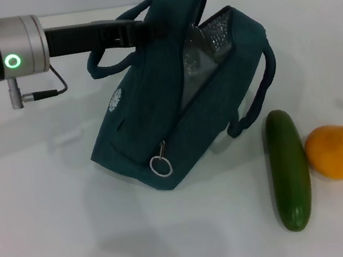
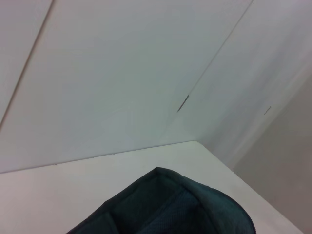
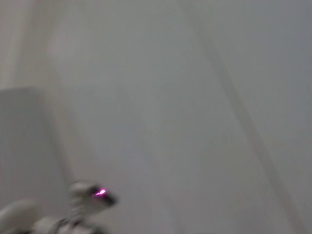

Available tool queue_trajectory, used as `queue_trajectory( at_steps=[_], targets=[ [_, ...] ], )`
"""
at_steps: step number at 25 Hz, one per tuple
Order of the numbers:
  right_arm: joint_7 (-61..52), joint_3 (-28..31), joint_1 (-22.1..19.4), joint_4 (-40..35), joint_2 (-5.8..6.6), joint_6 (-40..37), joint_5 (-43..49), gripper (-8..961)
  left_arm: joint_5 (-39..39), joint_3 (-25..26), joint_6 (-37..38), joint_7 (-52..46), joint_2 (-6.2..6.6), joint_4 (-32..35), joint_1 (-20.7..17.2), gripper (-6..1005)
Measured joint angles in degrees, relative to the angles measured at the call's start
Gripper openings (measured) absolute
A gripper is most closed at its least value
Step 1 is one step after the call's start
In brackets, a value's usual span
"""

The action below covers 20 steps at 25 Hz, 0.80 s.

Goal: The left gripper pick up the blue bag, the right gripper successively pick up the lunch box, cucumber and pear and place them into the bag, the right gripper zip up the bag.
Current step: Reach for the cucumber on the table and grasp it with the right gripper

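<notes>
Left gripper (image 1: 143, 32) reaches in from your left, green-ringed cuff (image 1: 12, 61) at the picture's edge, fingers closed on the upper flap of the blue bag (image 1: 175, 111), holding it tilted with its base on the white table (image 1: 58, 237). Mouth gapes toward the right, foil lining (image 1: 208, 48) showing, zipper ring pull (image 1: 160, 166) dangling at the low front corner. Left wrist view only catches the bag's top edge. Further right, the cucumber (image 1: 288, 168) lies on the table just beside the pear (image 1: 336, 151), the two about touching. Lunch box isn't visible on the table; can't tell if it's inside. Right gripper isn't in view at all, its wrist camera shows only blurred wall, so its fingers are unknown. Risks, as I judge them: the pinch is on thin fabric, so extra weight could pull the flap free; the opening looks narrow for the long cucumber, which may snag on the rim; grabbing the cucumber could nudge the pear and roll it away.
</notes>
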<state>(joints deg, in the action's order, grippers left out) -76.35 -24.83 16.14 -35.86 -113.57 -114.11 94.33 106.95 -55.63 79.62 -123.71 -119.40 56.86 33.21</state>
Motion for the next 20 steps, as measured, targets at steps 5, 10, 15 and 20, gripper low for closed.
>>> queue_trajectory(
  at_steps=[5, 10, 15, 20],
  targets=[
    [-8.97, -9.01, 2.63, -16.17, 1.09, -3.43, 0.38, 769, -0.08, -0.01, -0.13, 0.91, -0.07, -0.10, -0.16, 59],
    [-21.15, -16.01, 8.04, -30.64, 3.60, -3.62, 6.37, 769, -1.29, -0.01, -0.30, 1.06, -0.16, -0.10, -0.76, 59],
    [-31.35, -19.96, 16.44, -36.55, 4.91, -4.63, 18.37, 768, -4.48, 0.03, -0.54, 1.51, -0.13, -0.10, -1.75, 59],
    [-38.09, -23.32, 23.96, -37.20, 4.96, -4.58, 28.26, 769, -5.69, 0.06, -1.11, 1.43, -0.09, -0.09, -2.23, 59]
  ],
)
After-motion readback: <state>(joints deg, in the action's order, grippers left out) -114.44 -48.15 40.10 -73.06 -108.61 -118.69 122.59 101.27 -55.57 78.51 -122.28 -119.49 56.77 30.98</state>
